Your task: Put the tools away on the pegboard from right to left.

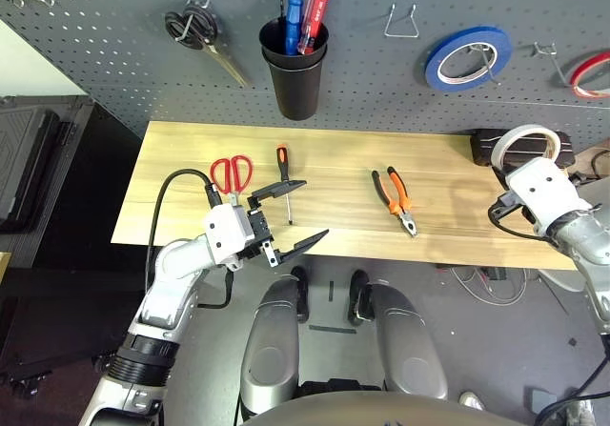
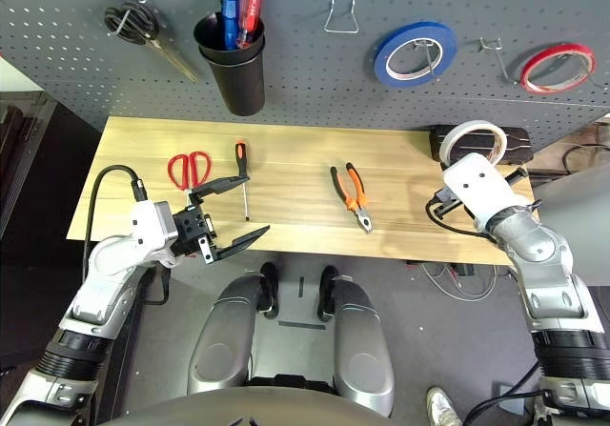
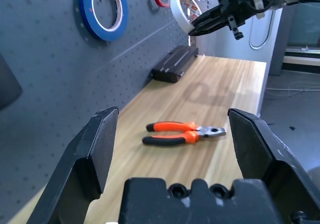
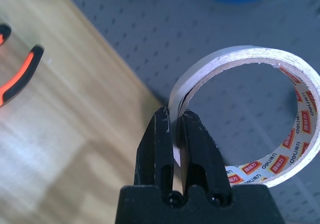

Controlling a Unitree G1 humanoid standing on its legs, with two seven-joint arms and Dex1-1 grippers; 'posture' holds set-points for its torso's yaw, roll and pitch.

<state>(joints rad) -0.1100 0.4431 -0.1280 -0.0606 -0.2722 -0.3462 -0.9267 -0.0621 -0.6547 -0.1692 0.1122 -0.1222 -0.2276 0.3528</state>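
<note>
- Tape roll (image 4: 250, 119), cream-white, is pinched by its wall between the two black fingers of the right hand (image 4: 176, 134), one finger inside the ring and one outside; it is held up off the table at the right end, in front of the pegboard (image 1: 114, 54).
- Pliers (image 1: 394, 200) with orange-and-black handles lie flat near the middle of the table (image 1: 191, 150), jaws toward the front edge.
- Slim screwdriver (image 1: 284, 173) with a black-and-red handle lies left of the pliers, its shaft pointing to the front edge.
- Red-handled scissors (image 1: 231, 175) lie just left of the screwdriver, apart from it.
- Left hand (image 1: 297, 214) hovers at the front edge near the screwdriver tip, its fingers spread wide and holding nothing.
- On the pegboard, a black cup (image 1: 294, 69) holds a blue and a red screwdriver; black-handled scissors (image 1: 195, 30) hang to its left.
- A bare wire hook (image 1: 400, 21) sits right of the cup, then a blue tape roll (image 1: 467, 56), then another small hook (image 1: 548, 52), and a red tape roll (image 1: 591, 73) at the far right.
- A flat black case (image 3: 175, 63), possibly a tool box, lies on the table against the pegboard below the held tape.
</note>
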